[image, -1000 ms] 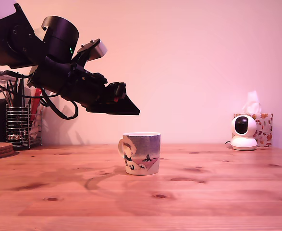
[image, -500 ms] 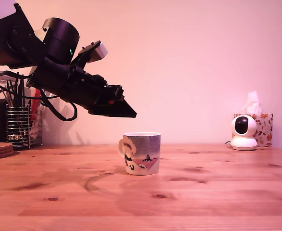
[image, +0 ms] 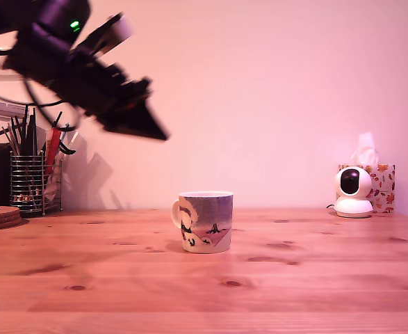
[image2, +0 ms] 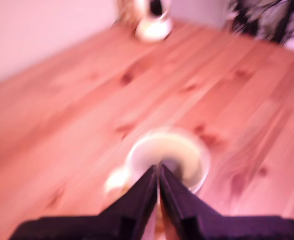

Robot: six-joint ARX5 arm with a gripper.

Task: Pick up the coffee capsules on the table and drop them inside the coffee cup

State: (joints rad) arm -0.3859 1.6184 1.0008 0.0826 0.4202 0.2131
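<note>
1. Your coffee cup stands low and centre in the exterior frame on the table; no capsule shows on the wood.
2. The wrist view is blurred, so what lies in the cup cannot be told.
3. Your gripper hangs upper left, well above the cup, fingers pressed together, seemingly empty.
4. Judge the drop finished only once a steadier look confirms it.
5. The pen holder at far left holds pens.

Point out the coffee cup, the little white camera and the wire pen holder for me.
coffee cup (image: 205,221): exterior view, on its printed side wall.
white camera (image: 352,189): exterior view, on its round head.
wire pen holder (image: 28,182): exterior view, on the mesh wall of the basket.
</note>
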